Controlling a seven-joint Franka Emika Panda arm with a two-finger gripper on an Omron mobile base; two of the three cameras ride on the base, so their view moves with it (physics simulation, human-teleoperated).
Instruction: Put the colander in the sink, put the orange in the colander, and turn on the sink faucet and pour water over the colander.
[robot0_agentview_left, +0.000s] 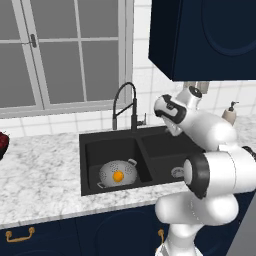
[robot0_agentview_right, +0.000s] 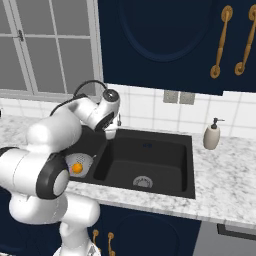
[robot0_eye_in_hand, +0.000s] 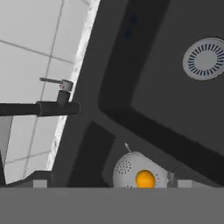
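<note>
The silver colander (robot0_agentview_left: 111, 170) sits in the left basin of the black sink (robot0_agentview_left: 92, 142), with the orange (robot0_agentview_left: 118, 176) resting inside it. Both also appear low in the hand view, colander (robot0_eye_in_hand: 127, 168) and orange (robot0_eye_in_hand: 145, 178). The black gooseneck sink faucet (robot0_agentview_left: 125, 100) stands at the back rim; its body (robot0_eye_in_hand: 41, 108) and side lever (robot0_eye_in_hand: 54, 81) lie at the hand view's left. My gripper (robot0_agentview_right: 111, 134) hangs open and empty over the back of the sink's divider, just right of the faucet base. Its fingertips (robot0_eye_in_hand: 39, 183) stand wide apart.
A beige soap dispenser (robot0_agentview_right: 212, 135) stands on the marble counter right of the sink. A dark red bowl (robot0_agentview_left: 2, 142) sits at the far left counter edge. Dark upper cabinets (robot0_agentview_left: 200, 35) hang above the arm. The right basin holds only its drain (robot0_agentview_right: 142, 181).
</note>
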